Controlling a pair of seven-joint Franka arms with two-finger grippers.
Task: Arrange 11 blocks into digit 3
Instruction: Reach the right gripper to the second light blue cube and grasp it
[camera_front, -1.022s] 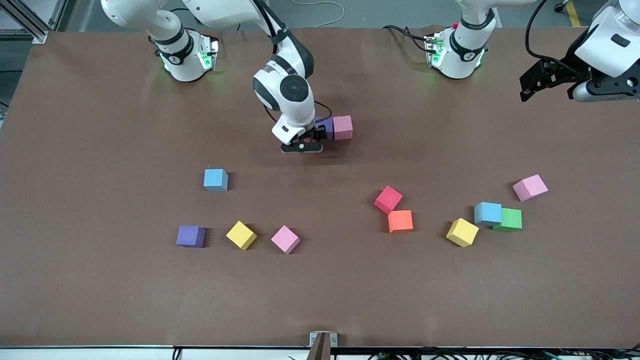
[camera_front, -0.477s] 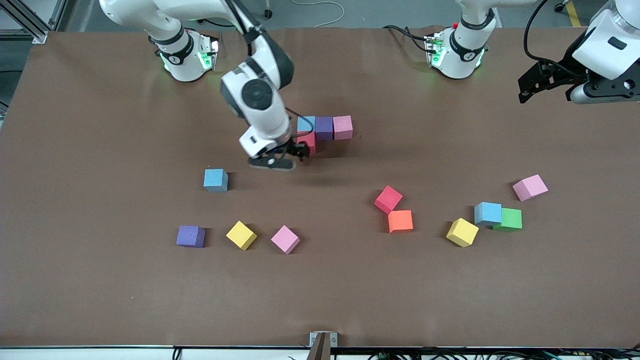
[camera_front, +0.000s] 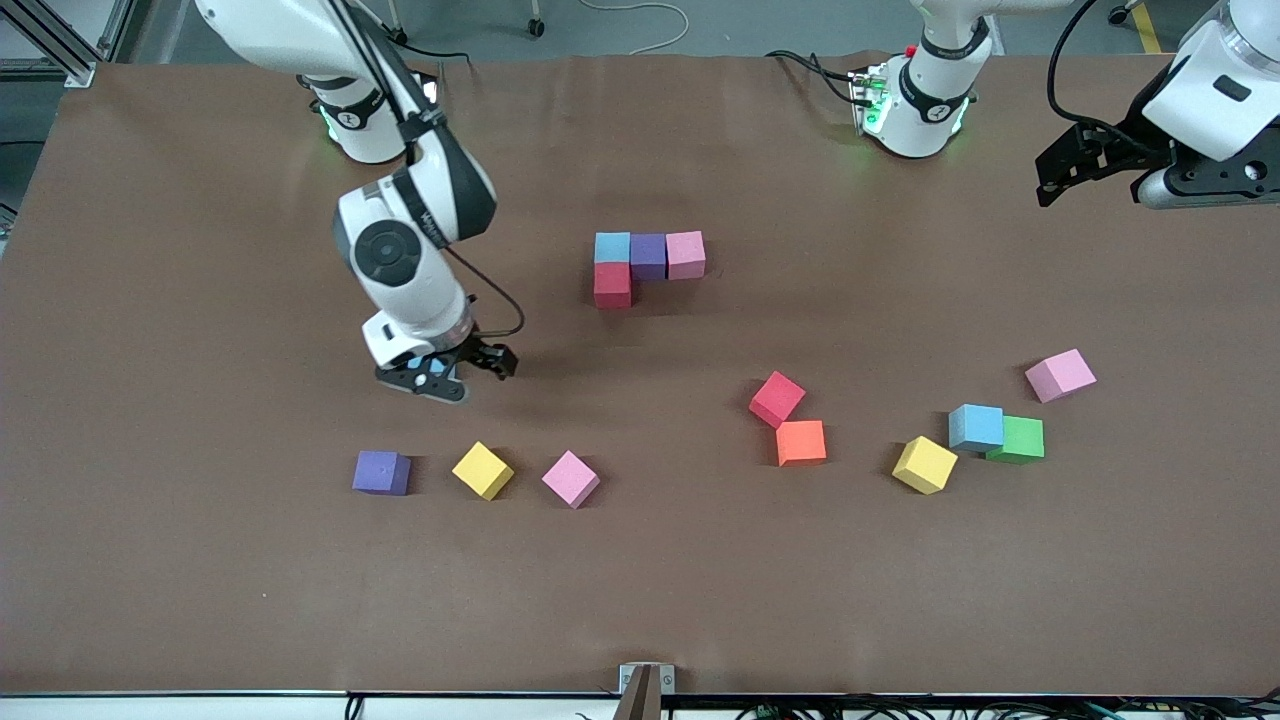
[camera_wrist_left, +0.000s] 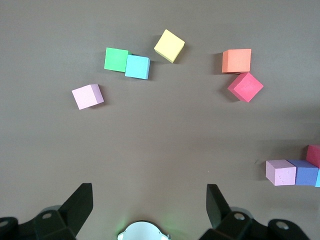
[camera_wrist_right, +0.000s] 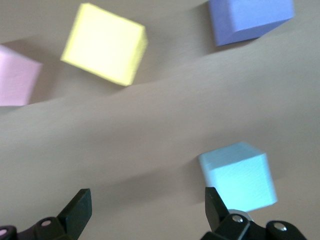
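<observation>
A started figure stands mid-table: blue (camera_front: 612, 246), purple (camera_front: 648, 255) and pink (camera_front: 686, 254) cubes in a row, with a red cube (camera_front: 612, 285) touching the blue one on the side nearer the camera. My right gripper (camera_front: 450, 372) is open and empty, low over a loose blue cube (camera_wrist_right: 239, 182). That cube lies just outside one finger and is mostly hidden in the front view. Purple (camera_front: 381, 472), yellow (camera_front: 483, 470) and pink (camera_front: 570, 478) cubes lie nearer the camera. My left gripper (camera_front: 1090, 165) is open, empty and waits at its end of the table.
Loose cubes toward the left arm's end are red (camera_front: 777, 398), orange (camera_front: 801, 442), yellow (camera_front: 924, 464), blue (camera_front: 976, 427) and pink (camera_front: 1060, 375). A green cube (camera_front: 1018, 439) touches that blue one. The left wrist view shows the same group, the green cube (camera_wrist_left: 116, 59) among them.
My right gripper left the red cube at the figure, against the blue one. It then moved toward the right arm's end and now sits over the loose blue cube. The left arm barely moved.
</observation>
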